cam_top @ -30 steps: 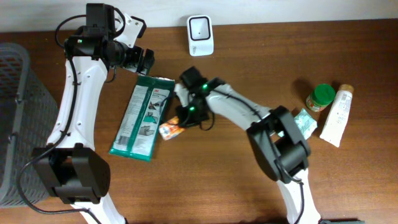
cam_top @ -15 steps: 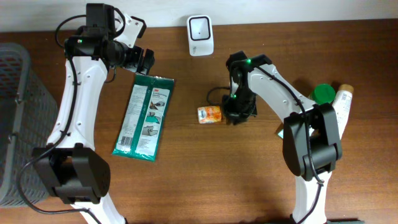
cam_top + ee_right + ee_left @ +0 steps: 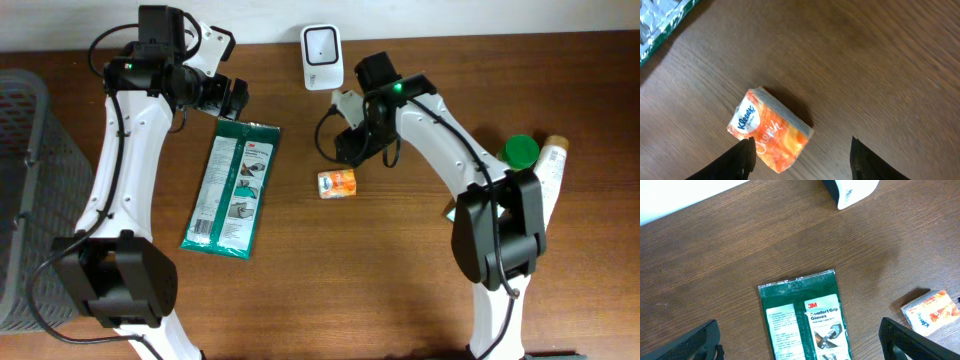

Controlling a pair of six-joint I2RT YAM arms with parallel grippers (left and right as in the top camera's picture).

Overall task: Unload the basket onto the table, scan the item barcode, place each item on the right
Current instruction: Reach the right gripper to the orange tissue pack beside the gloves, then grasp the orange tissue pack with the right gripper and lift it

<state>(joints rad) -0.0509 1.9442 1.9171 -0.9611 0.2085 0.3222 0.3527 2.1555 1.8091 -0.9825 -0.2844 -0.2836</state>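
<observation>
On the brown, wood-grained table (image 3: 400, 290), a flat, glossy green glove packet (image 3: 230, 190) is seen beneath the left gripper (image 3: 805, 341), whose jaws are spread wide and empty. A white, rounded scanner (image 3: 322, 56) is stood at the far edge. The small, soft orange tissue pack (image 3: 770, 132) is laid flat just ahead of the right gripper (image 3: 800, 157), close by one fingertip, with the jaws parted and nothing grasped.

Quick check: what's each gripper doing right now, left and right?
Left gripper: open, holding nothing.
Right gripper: open, holding nothing; the tissue pack lies ungripped.
</observation>
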